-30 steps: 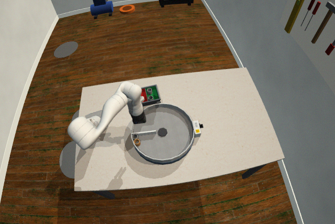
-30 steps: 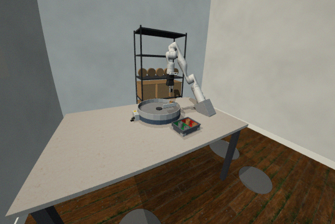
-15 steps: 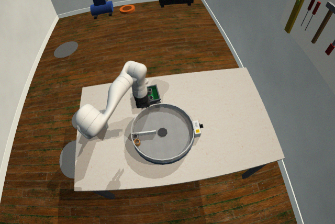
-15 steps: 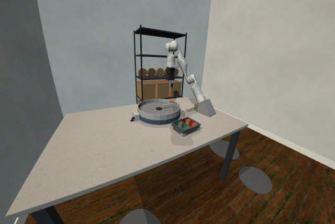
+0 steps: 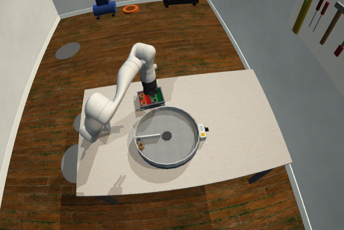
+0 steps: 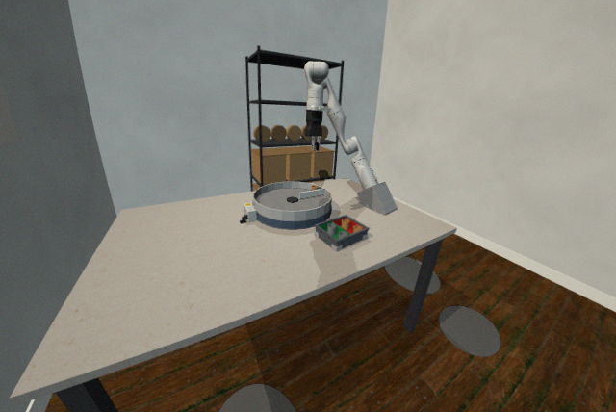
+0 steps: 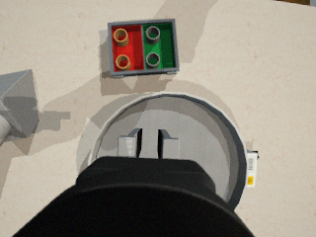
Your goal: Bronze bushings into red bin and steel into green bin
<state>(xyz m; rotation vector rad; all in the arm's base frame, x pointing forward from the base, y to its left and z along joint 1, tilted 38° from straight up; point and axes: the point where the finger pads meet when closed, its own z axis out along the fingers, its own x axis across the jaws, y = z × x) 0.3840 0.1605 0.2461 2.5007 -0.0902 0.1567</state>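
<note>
My gripper point(image 6: 316, 144) point(image 7: 149, 139) is open, with a gap and nothing between its fingers. It hangs high above the table; in the top view its fingertips are hidden. The red bin point(image 5: 147, 98) point(image 7: 132, 51) holds two upright bronze bushings point(image 7: 121, 43). The green bin point(image 5: 160, 95) point(image 7: 169, 46) beside it holds two upright steel bushings point(image 7: 153, 40). On the turntable point(image 5: 179, 123) point(image 6: 275, 194) point(image 7: 214, 130), a steel bushing point(image 5: 138, 138) stands by the white bar and a bronze bushing point(image 5: 141, 148) point(image 6: 314, 187) stands just beside it, near the rim.
The white bar point(image 5: 148, 136) point(image 6: 312, 193) runs inward from the turntable rim toward the dark hub point(image 5: 166, 135). A raised wall rings the turntable. A small white box point(image 5: 202, 133) point(image 7: 251, 170) sits at its outer side. The bins share one grey-walled tray close to the turntable.
</note>
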